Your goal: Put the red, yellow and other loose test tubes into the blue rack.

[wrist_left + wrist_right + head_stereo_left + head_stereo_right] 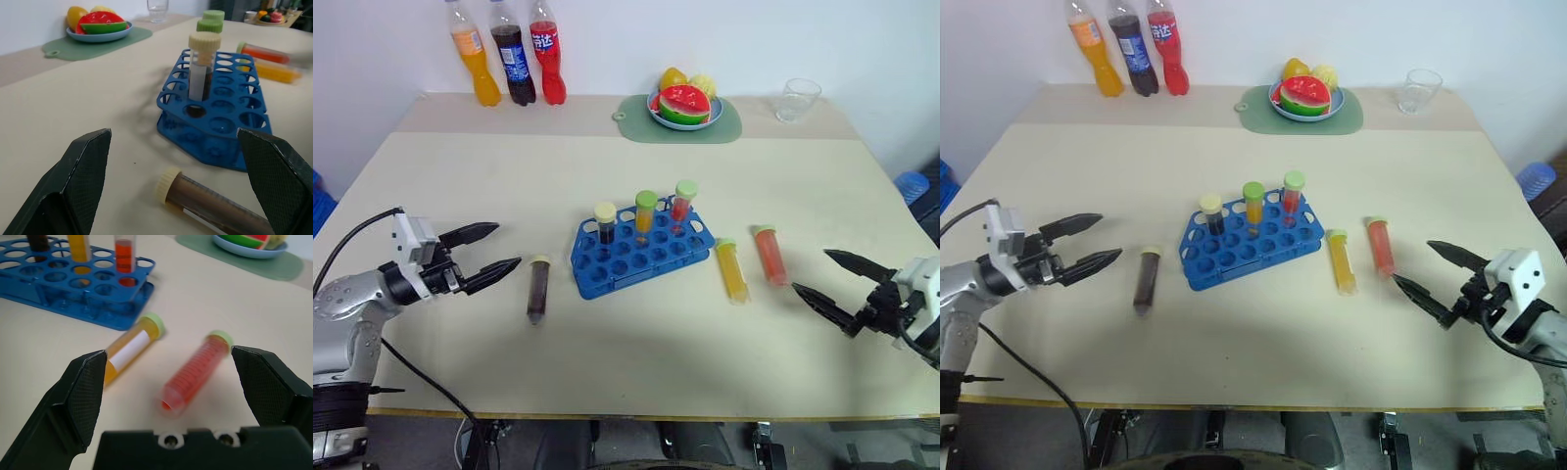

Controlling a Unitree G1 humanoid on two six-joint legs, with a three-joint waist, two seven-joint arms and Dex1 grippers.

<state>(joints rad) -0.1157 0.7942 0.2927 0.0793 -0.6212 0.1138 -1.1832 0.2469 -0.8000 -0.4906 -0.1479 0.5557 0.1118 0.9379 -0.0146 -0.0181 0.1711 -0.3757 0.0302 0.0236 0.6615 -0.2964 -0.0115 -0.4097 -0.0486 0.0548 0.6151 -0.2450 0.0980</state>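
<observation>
The blue rack [641, 251] stands mid-table with three capped tubes upright in its second row from the back. A dark brown tube [538, 288] lies loose left of the rack. Right of the rack lie a yellow tube [731, 270] and a red tube [770, 255], side by side. My left gripper [490, 251] hovers open just left of the brown tube [215, 203], pointing at it. My right gripper [827, 277] is open to the right of the red tube [195, 373], with nothing between its fingers.
Three soda bottles [507, 54] stand at the back left. A fruit bowl [685, 102] on a green mat and a clear glass [797, 99] sit at the back right. Bare tabletop lies in front of the rack.
</observation>
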